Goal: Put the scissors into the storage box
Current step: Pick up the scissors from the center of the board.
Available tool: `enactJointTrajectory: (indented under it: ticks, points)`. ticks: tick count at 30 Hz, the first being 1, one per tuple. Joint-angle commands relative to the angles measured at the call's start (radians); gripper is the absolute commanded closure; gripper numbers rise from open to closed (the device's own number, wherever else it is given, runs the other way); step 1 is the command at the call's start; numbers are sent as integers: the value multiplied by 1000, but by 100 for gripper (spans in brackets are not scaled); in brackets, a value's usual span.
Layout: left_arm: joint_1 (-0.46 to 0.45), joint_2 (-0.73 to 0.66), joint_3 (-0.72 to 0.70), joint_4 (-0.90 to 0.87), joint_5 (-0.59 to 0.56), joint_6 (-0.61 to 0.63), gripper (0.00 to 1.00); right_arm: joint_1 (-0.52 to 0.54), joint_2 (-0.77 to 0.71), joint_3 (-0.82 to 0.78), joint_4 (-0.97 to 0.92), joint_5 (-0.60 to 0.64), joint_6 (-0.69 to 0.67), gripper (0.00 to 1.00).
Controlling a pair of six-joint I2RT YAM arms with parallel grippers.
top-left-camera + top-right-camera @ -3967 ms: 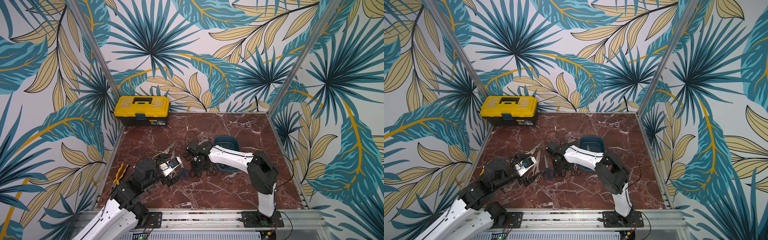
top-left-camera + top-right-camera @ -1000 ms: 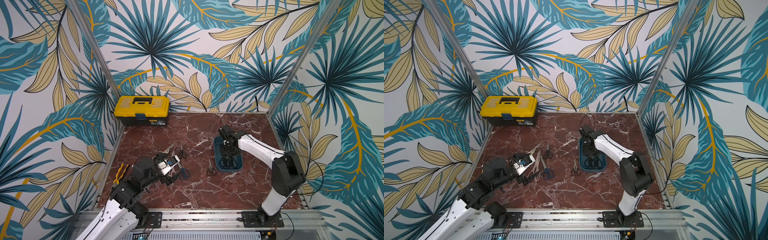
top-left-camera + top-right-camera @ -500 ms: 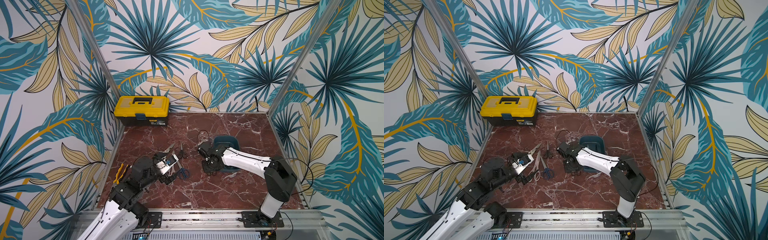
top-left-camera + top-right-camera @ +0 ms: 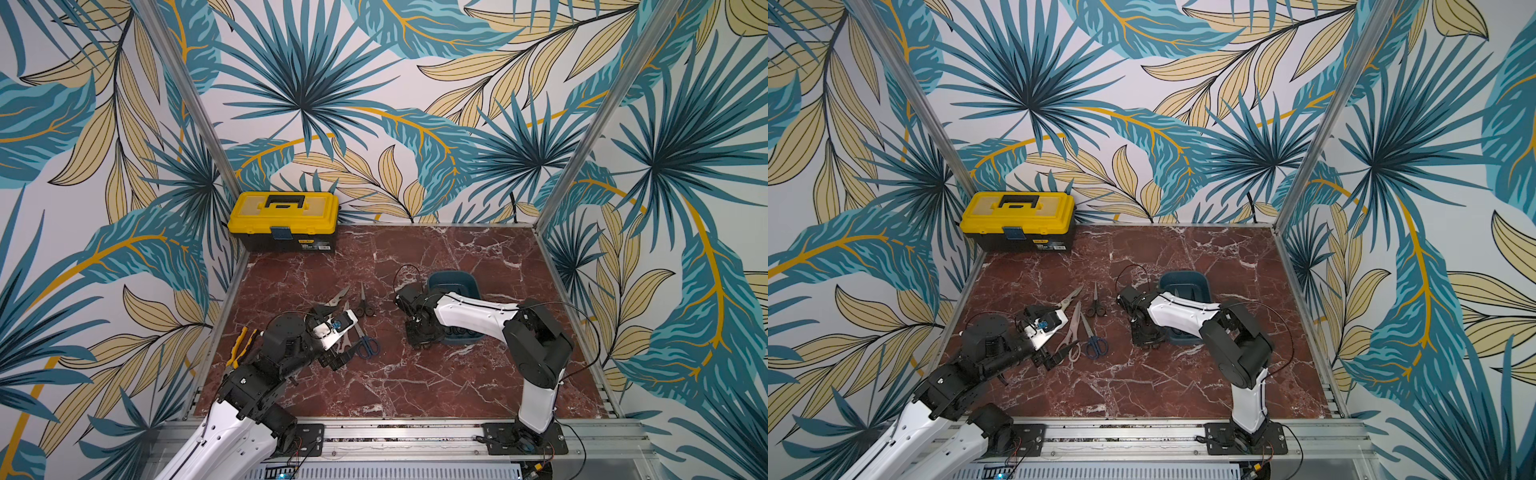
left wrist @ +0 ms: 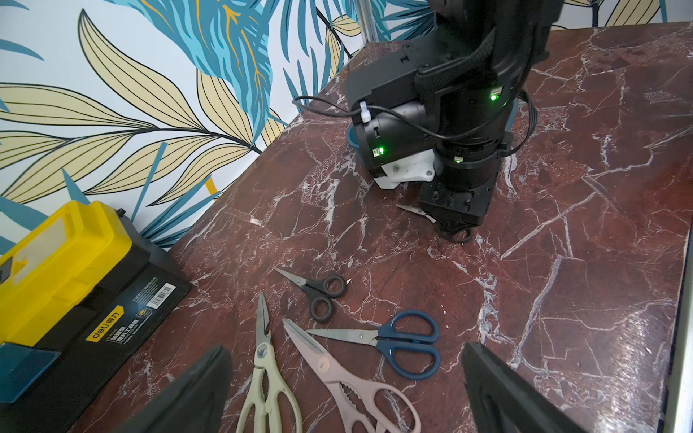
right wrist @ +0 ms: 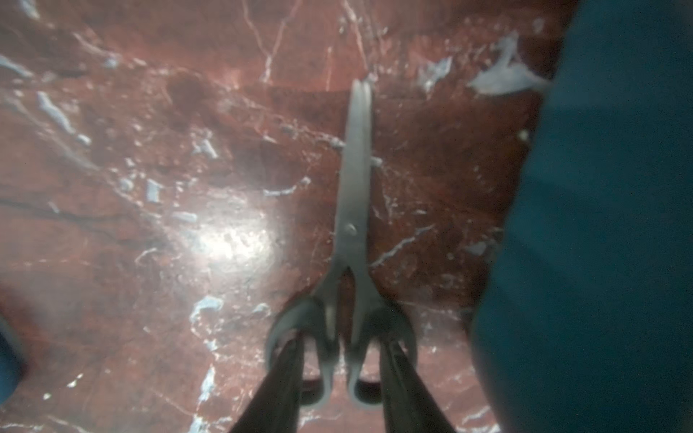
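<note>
Right gripper (image 6: 343, 341) low over marble table (image 6: 150, 225), jaws partly closed, fingers (image 6: 288, 375) across handle loops of small black-handled scissors (image 6: 356, 180); blur hides whether they actually clamp. Scissors lie flat just beside outer wall of storage box (image 6: 600, 225), not inside. Left gripper (image 5: 347, 350) spread wide, empty, above cream-handled scissors (image 5: 262, 360) and pink-handled scissors (image 5: 330, 367); blue-handled scissors (image 5: 408, 345) and second black pair (image 5: 318, 292) near. Yellow toolbox (image 5: 67, 255) at back corner.

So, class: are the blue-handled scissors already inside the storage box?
No, the blue-handled scissors lie on the marble table, beside the pink pair.
</note>
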Motion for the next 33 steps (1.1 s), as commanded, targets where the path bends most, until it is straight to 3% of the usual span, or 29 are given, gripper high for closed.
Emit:
enactJointTrajectory:
  ticks: [1, 13, 26, 33]
  points:
    - [5, -12, 16, 10, 17, -9, 0, -5, 30, 11, -9, -4, 20, 62]
    - [6, -7, 16, 10, 19, -9, 0, -16, 120, 54, -22, -52, 3, 71]
    - [6, -7, 16, 10, 23, -7, 0, -26, 253, 163, -81, -44, -20, 73]
    - [5, -7, 18, 8, 23, -9, 0, -28, 282, 221, -79, -22, -46, 84]
